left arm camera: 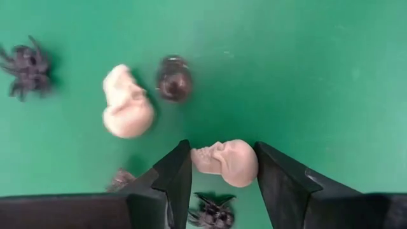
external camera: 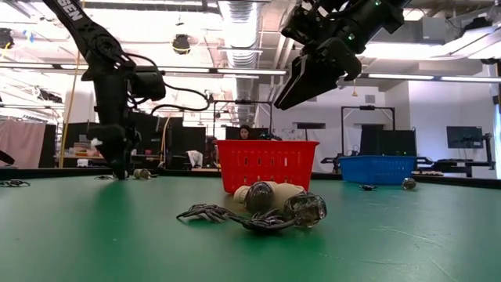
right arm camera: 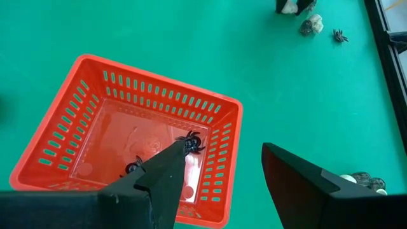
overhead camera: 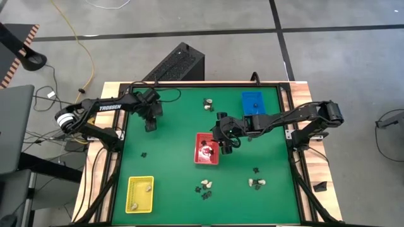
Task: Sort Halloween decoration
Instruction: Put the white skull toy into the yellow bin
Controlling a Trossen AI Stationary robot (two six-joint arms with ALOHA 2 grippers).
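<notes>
Skull decoration [left arm camera: 227, 161] sits between left claw [left arm camera: 222, 184] fingers.

Red tray [overhead camera: 207, 157], blue tray [overhead camera: 252, 103], yellow tray [overhead camera: 140, 193], green table [overhead camera: 177, 126].

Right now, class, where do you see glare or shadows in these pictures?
Low view: the ceiling lights glare brightly, so the right tool shows as a dark silhouette. Left wrist view: the cream skulls cast soft shadows on the green mat. Right wrist view: the red tray has a shiny floor.
</notes>
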